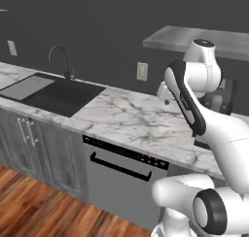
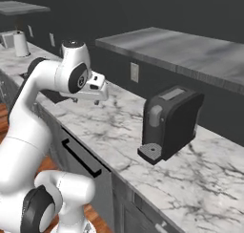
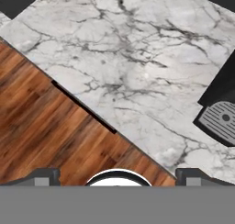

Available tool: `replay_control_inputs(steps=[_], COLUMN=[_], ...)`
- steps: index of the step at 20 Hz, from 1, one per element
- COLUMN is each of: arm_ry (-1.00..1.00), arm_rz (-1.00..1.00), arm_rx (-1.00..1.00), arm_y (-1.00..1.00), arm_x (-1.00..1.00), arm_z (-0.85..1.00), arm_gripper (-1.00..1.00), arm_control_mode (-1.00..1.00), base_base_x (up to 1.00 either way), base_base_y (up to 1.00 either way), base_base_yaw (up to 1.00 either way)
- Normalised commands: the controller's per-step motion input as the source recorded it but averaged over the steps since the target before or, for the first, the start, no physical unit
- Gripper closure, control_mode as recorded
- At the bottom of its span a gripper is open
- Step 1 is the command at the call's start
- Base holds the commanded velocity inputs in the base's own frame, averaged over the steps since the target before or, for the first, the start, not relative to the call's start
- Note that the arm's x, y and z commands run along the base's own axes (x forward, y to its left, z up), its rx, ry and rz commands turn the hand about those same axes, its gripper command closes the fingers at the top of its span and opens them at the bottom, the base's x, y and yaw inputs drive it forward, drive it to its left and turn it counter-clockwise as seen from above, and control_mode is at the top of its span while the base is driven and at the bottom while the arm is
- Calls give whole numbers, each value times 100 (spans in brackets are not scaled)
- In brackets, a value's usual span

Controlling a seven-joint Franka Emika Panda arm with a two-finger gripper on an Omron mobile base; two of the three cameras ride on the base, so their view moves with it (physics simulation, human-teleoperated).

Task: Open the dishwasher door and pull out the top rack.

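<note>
The dishwasher door (image 1: 116,190) is a grey steel panel under the marble counter (image 1: 131,117), standing shut. Its long black bar handle (image 1: 119,167) runs below the black control strip (image 1: 125,152). The top rack is hidden behind the door. My gripper (image 1: 165,101) hangs above the counter, over the dishwasher's right part, pointing down and well above the handle. In the right base view the gripper (image 2: 86,102) sits over the counter's front half. The hand view has the fingertips (image 3: 46,176) wide apart, open and holding nothing, above the counter edge and the control strip (image 3: 82,107).
A black coffee machine (image 2: 171,124) stands on the counter to the gripper's right. A dark sink (image 1: 63,97) with a faucet (image 1: 61,59) lies to the left. Grey cabinet doors (image 1: 29,143) flank the dishwasher. A shelf (image 2: 190,50) hangs above, and wood floor (image 1: 44,207) lies in front.
</note>
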Motion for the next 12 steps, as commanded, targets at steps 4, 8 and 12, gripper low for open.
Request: replay_control_inputs(steps=[4, 8, 12], arm_ry=[0, 0, 0], arm_rz=[0, 0, 0], arm_rx=[0, 0, 0], arm_y=[0, 0, 0], arm_x=[0, 0, 0], arm_z=[0, 0, 0], arm_gripper=[-100, -100, -100], arm_control_mode=[100, 100, 100], base_base_x=[-27, -28, -23], base_base_y=[-28, -28, -22], base_base_yaw=[25, 25, 23])
